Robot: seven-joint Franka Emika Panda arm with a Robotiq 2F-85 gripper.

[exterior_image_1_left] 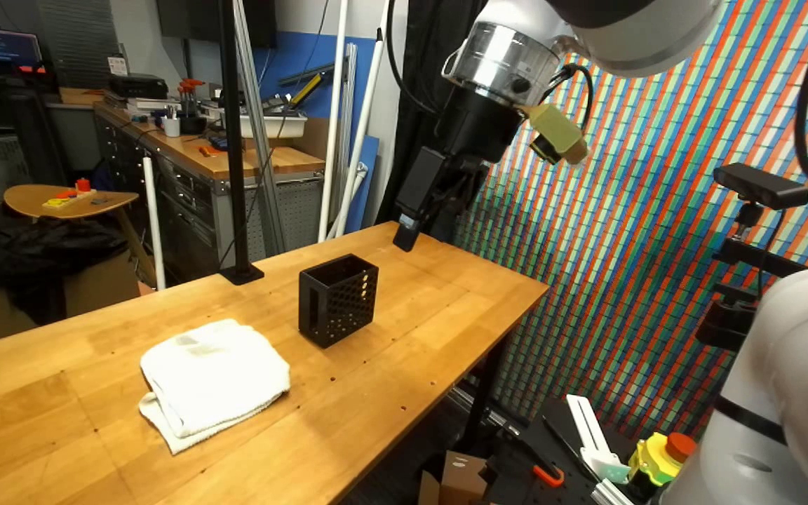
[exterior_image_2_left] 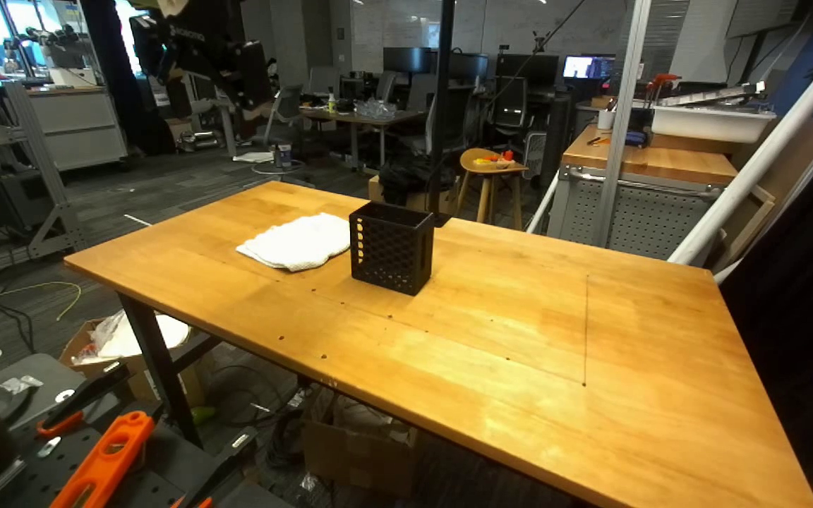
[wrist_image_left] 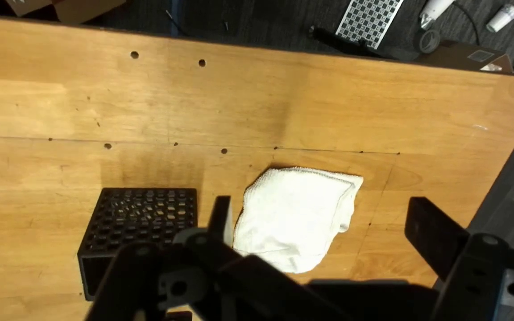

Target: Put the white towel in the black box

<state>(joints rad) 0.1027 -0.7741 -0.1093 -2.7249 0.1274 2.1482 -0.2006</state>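
Observation:
The white towel (exterior_image_1_left: pixel 214 375) lies folded on the wooden table. It also shows in an exterior view (exterior_image_2_left: pixel 297 241), where the box overlaps its edge, and in the wrist view (wrist_image_left: pixel 295 214). The black box (exterior_image_1_left: pixel 337 301) stands upright beside the towel, apart from it, with an open top and perforated sides. It shows too in an exterior view (exterior_image_2_left: pixel 391 250) and at the lower left of the wrist view (wrist_image_left: pixel 145 209), partly behind a finger. My gripper (wrist_image_left: pixel 319 211) is open and empty, high above the table, its fingers spread wide over the towel's image. It also shows in both exterior views (exterior_image_1_left: pixel 426 228) (exterior_image_2_left: pixel 217 106).
The wooden table (exterior_image_1_left: pixel 446 301) has a straight front edge with a drop to the floor. A black pole (exterior_image_1_left: pixel 232 140) rises from a base at the table's far edge. A striped colourful panel (exterior_image_1_left: pixel 607 266) stands behind the arm. Orange tools (exterior_image_2_left: pixel 106 458) lie on a separate dark surface.

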